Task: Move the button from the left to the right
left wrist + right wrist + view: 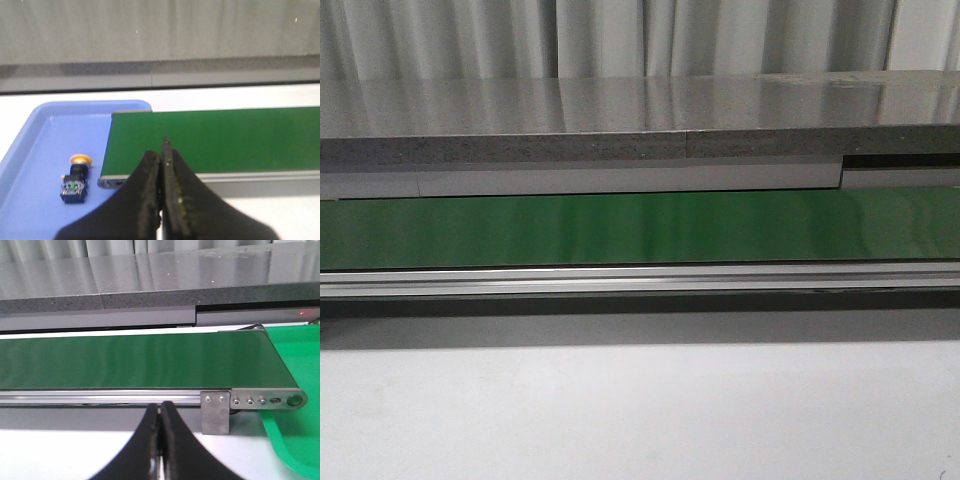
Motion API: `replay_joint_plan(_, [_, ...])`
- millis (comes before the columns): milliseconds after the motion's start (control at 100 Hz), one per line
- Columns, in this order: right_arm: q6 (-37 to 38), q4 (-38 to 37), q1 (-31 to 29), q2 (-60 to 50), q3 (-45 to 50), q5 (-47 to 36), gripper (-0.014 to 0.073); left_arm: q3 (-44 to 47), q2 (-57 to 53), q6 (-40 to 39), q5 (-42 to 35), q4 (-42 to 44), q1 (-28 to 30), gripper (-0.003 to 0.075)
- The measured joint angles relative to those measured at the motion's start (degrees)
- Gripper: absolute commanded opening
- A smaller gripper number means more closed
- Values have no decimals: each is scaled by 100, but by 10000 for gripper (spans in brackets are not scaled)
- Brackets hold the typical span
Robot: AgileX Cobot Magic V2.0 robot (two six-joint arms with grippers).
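Note:
The button [76, 179], a yellow-orange cap on a black boxy body with a small green mark, lies on its side in a blue tray [35, 150] in the left wrist view. My left gripper [162, 152] is shut and empty, beside the tray and over the near edge of the green belt's [215, 142] end. My right gripper [161, 407] is shut and empty, in front of the belt's rail [100, 396], short of its other end. Neither gripper nor the button shows in the front view.
The green conveyor belt [640, 228] runs across the front view with a metal rail [640, 280] along its near side. A green tray [295, 370] sits past the belt's end bracket [216, 412]. A grey stone ledge [640, 120] stands behind the belt.

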Motion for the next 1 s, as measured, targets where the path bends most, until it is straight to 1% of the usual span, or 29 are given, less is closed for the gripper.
replay_joint_plan(70, [0, 0, 0, 0, 0, 0, -67, -447, 410, 0, 516, -10, 0, -19])
replay_joint_plan(190, [0, 0, 0, 0, 0, 0, -67, -913, 936, 0, 1004, -104, 0, -19])
replay_joint_plan(370, [0, 0, 0, 0, 0, 0, -67, -977, 1333, 0, 1204, -343, 0, -19])
replay_joint_plan(630, [0, 0, 0, 0, 0, 0, -67, -991, 1391, 0, 1294, -366, 0, -18])
replay_joint_plan(700, [0, 0, 0, 0, 0, 0, -67, -991, 1391, 0, 1294, -366, 0, 1])
replay_joint_plan(750, [0, 0, 0, 0, 0, 0, -67, -991, 1391, 0, 1294, -366, 0, 50])
replay_joint_plan(800, [0, 0, 0, 0, 0, 0, -67, -991, 1391, 0, 1294, -366, 0, 129])
replay_joint_plan(840, [0, 0, 0, 0, 0, 0, -67, -991, 1391, 0, 1294, -366, 0, 220])
replay_joint_plan(850, [0, 0, 0, 0, 0, 0, -67, -991, 1391, 0, 1294, -366, 0, 254])
replay_joint_plan(870, [0, 0, 0, 0, 0, 0, -67, -991, 1391, 0, 1294, -366, 0, 291])
replay_joint_plan(900, [0, 0, 0, 0, 0, 0, -67, -991, 1391, 0, 1294, -366, 0, 387])
replay_joint_plan(910, [0, 0, 0, 0, 0, 0, -67, -991, 1391, 0, 1294, -366, 0, 406])
replay_joint_plan(920, [0, 0, 0, 0, 0, 0, -67, -991, 1391, 0, 1294, -366, 0, 445])
replay_joint_plan(940, [0, 0, 0, 0, 0, 0, -67, -991, 1391, 0, 1305, -366, 0, 483])
replay_joint_plan(970, [0, 0, 0, 0, 0, 0, -67, -991, 1391, 0, 1304, -366, 0, 568])
replay_joint_plan(1000, [0, 0, 0, 0, 0, 0, -67, -991, 1391, 0, 1315, -366, 0, 623])
